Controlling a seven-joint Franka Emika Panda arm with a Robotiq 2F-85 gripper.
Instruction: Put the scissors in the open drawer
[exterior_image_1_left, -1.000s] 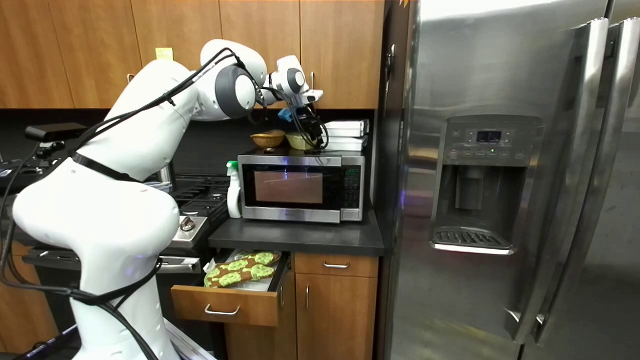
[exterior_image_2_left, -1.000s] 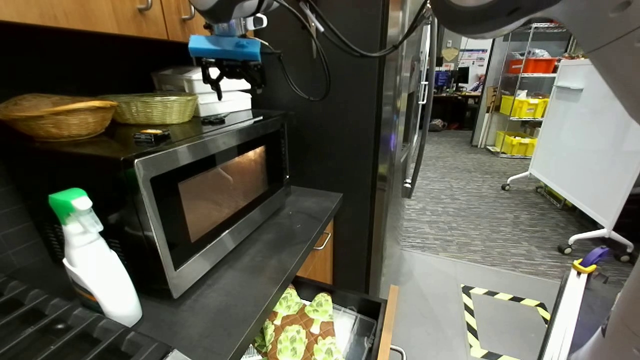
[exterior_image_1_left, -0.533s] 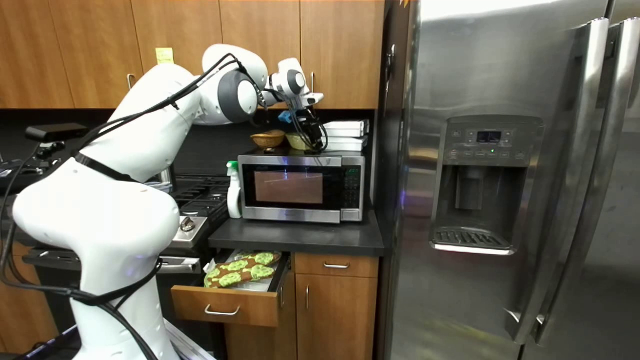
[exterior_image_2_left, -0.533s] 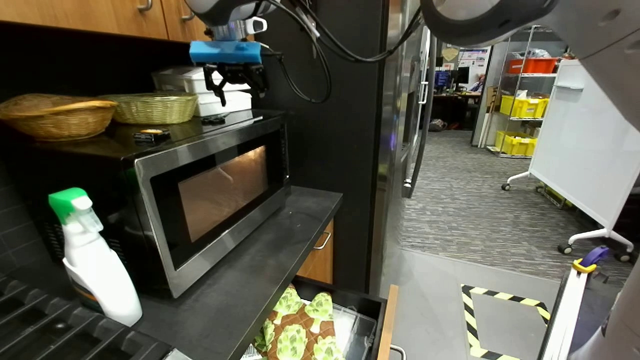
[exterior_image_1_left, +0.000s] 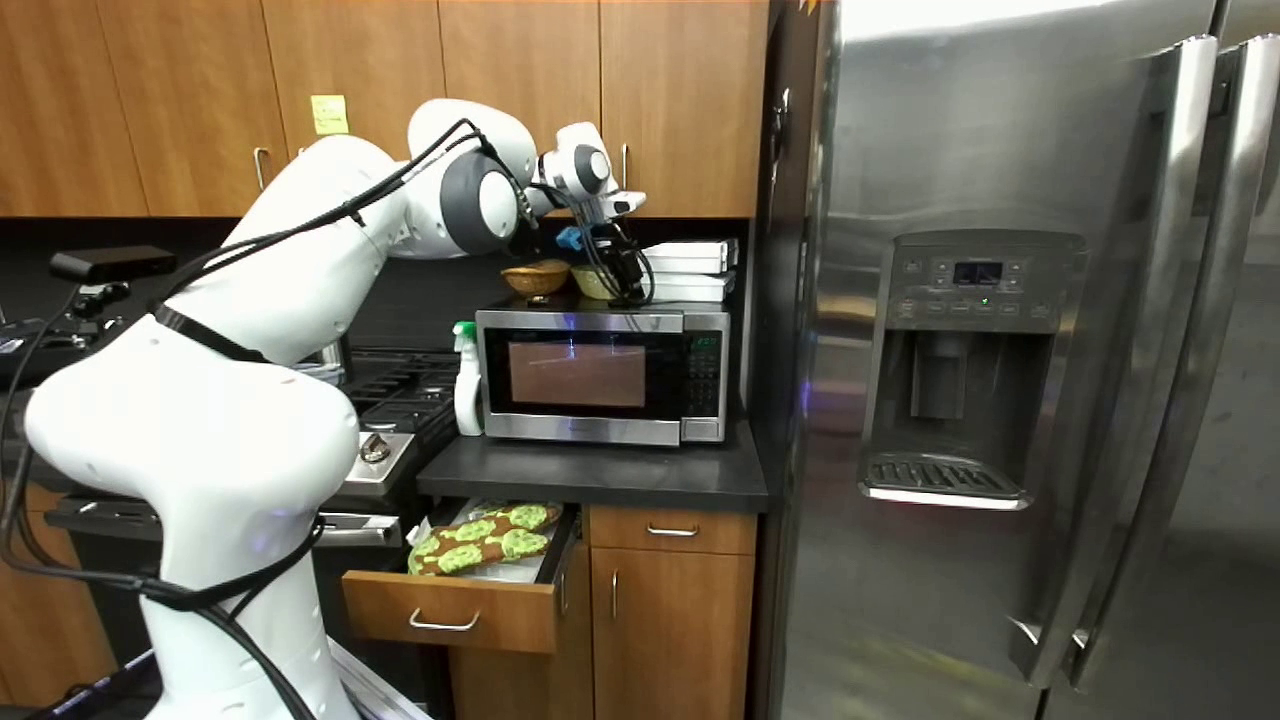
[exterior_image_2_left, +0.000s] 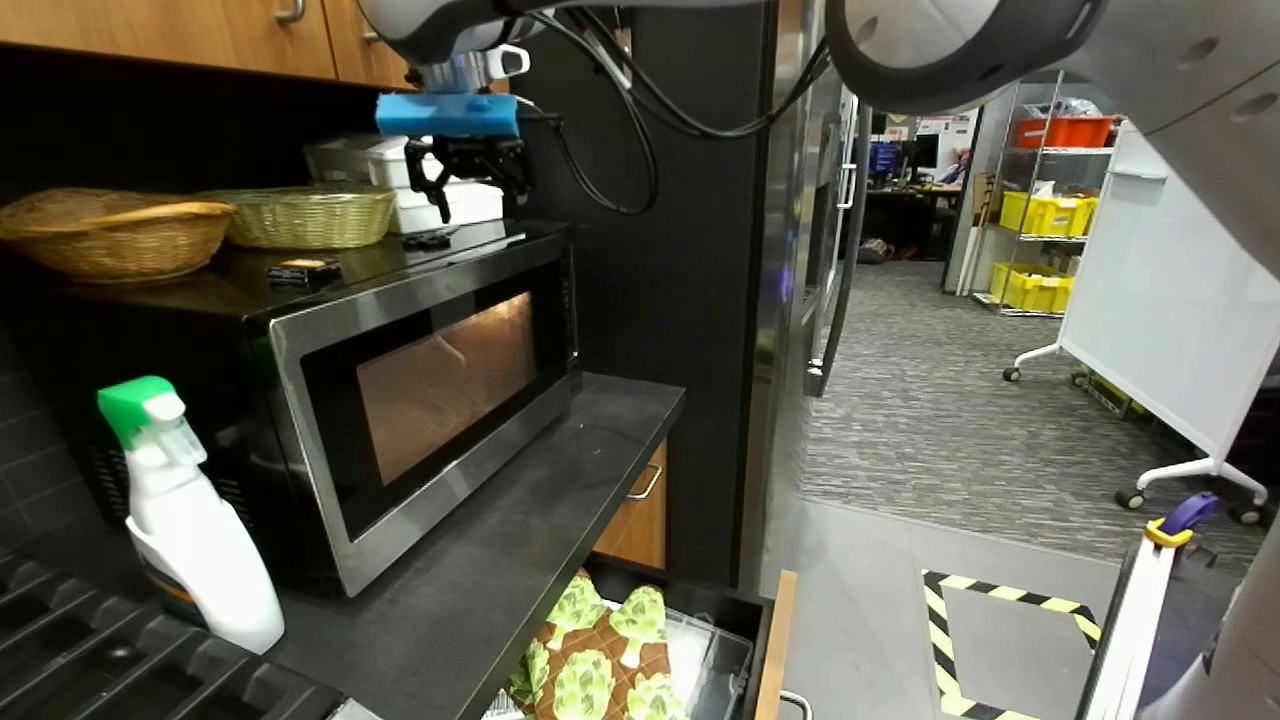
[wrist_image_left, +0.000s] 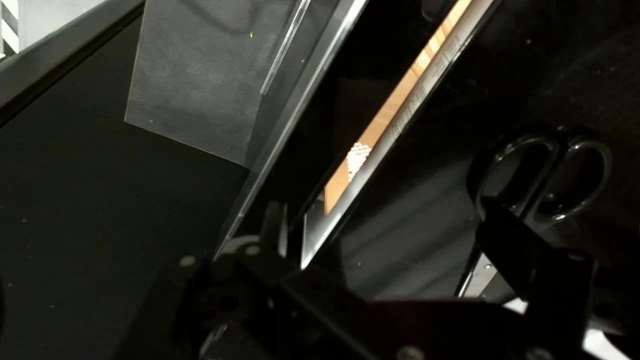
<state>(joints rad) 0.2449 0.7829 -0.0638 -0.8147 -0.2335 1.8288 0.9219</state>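
Lying on top of the microwave (exterior_image_2_left: 445, 390), below the claw (exterior_image_2_left: 484, 205), the scissors (wrist_image_left: 550, 172) are not yet picked up, so nearly all of the task is left. The drawer (exterior_image_1_left: 510, 612) stands pulled out, well below the claw and lower than the counter (exterior_image_1_left: 600, 475), with a quilted, artichoke-patterned cloth (exterior_image_2_left: 585, 650) filling much of the part that shows; that side of the job looks ready. What remains is a grasp, a lift clear of the microwave, a trip down past the counter's edge and a release over the drawer. The claw's fingers (wrist_image_left: 515, 250) stand spread well apart and hold nothing, and in an exterior view a gap shows under the lower tip, so it seems to touch neither the scissors nor the microwave. In the wrist view the scissors' handles lie just past the tip of one finger, which hides part of the blades, while the other finger shows by the microwave's front. The scissors are thus off to one side of the claw's gap rather than within it, and the claw probably has to shift toward them and come lower before it can grip.
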